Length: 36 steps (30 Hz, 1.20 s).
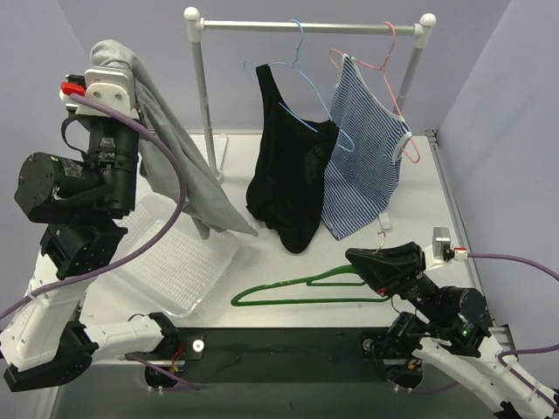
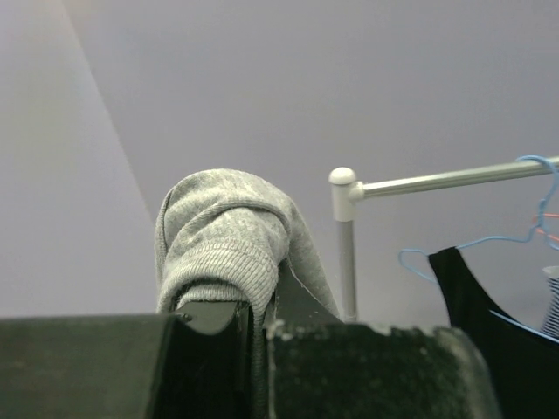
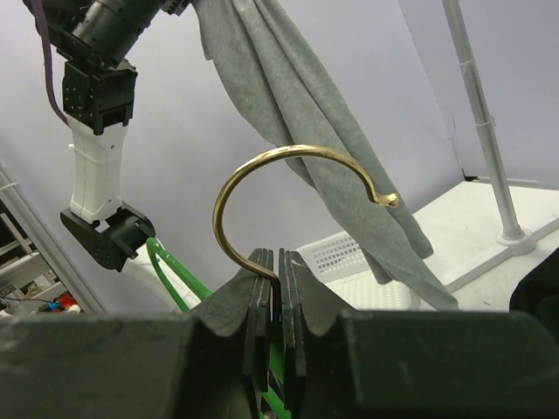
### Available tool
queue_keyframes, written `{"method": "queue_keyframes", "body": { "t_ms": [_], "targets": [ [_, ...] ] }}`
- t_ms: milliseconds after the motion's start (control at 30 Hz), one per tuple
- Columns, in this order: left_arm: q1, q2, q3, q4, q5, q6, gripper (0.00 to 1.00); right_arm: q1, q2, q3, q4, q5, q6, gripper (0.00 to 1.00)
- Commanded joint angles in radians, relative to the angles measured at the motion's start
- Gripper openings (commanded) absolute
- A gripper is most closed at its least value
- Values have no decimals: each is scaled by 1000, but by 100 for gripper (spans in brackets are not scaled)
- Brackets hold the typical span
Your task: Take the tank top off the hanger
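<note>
Left gripper (image 2: 258, 316): clamped on the grey tank top (image 1: 177, 170), raised high.
Grey tank top: off its hanger, draping down beside the clear tray (image 1: 206, 281).
Green hanger (image 1: 297, 292): bare, brass hook pinched by the right gripper (image 3: 278, 288).

Lavender walls (image 1: 489, 52), white table (image 1: 430, 199)

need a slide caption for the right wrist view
Right end effector shut on the gold hook of the green hanger; grey tank top hangs behind.

The tank top (image 1: 166, 131) is matt knit cloth (ribbed edging), the hanger hook (image 3: 288, 151) glossy metal.
</note>
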Motion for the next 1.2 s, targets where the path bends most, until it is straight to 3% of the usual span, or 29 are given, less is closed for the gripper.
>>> {"method": "queue_keyframes", "body": {
  "t_ms": [0,167,267,400,600,733,800,933,1167],
  "targets": [
    [11,-12,-9,127,-126,166,0,-5,-13,-5,77,16,6,0],
    [78,-25,-87,134,-97,143,0,-5,-10,-9,85,23,10,0],
    [172,-14,-98,3,-74,59,0,-5,-13,-9,82,24,12,0],
    [368,-35,-172,-111,-11,-134,0,-5,-25,-9,71,29,9,0],
    [653,-83,-347,-172,49,-271,0,-5,-50,-14,48,46,-1,0],
    [759,-146,-434,-148,67,-279,0,-5,-48,-15,45,47,-8,0],
    [767,-160,-456,-142,53,-264,0,-5,-48,-14,47,47,-8,0],
    [767,-212,-518,-194,191,-362,0,-5,-38,-27,67,49,-2,0],
    [767,-247,-733,-277,466,-674,0,-5,-28,-47,99,39,18,0]
  ]
}}
